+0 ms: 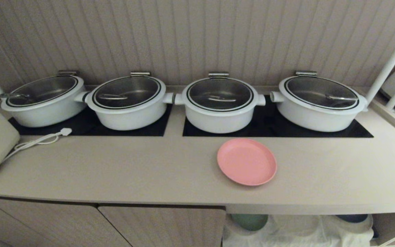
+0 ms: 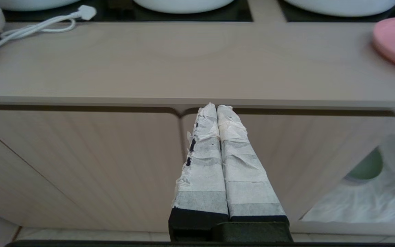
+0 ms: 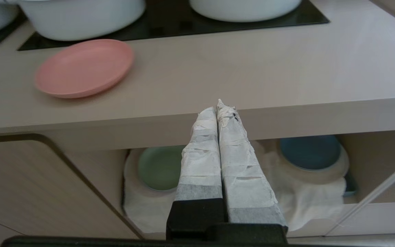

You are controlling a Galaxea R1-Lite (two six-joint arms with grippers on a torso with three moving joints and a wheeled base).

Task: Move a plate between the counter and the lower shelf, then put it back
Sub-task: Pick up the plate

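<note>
- Round, shallow, matte salmon-pink plate (image 1: 246, 161) lies flat on the long, smooth beige counter (image 1: 115, 168), just in front of the black hob panel (image 1: 273, 128), below the third white lidded pot (image 1: 220, 103) from the left. Nothing touches it.
- Lower shelf recess (image 3: 372, 151) sits under the counter on the right; white wrinkled cloth (image 3: 307, 192) on its floor carries a green plate (image 3: 158, 168) and a blue plate (image 3: 309, 152), with a gap between them.
- Step, as judged: the start, plate not yet lifted. Next move calls for opening a gripper, rising above the counter edge and pinching the near rim.
- Right gripper (image 3: 222, 108) hangs in front of the counter's front edge, taped jaws pressed together, holding nothing.
- Left gripper (image 2: 216, 109) likewise, jaws closed and empty, before the beige cupboard doors (image 2: 81, 164), farther from the plate.
</note>
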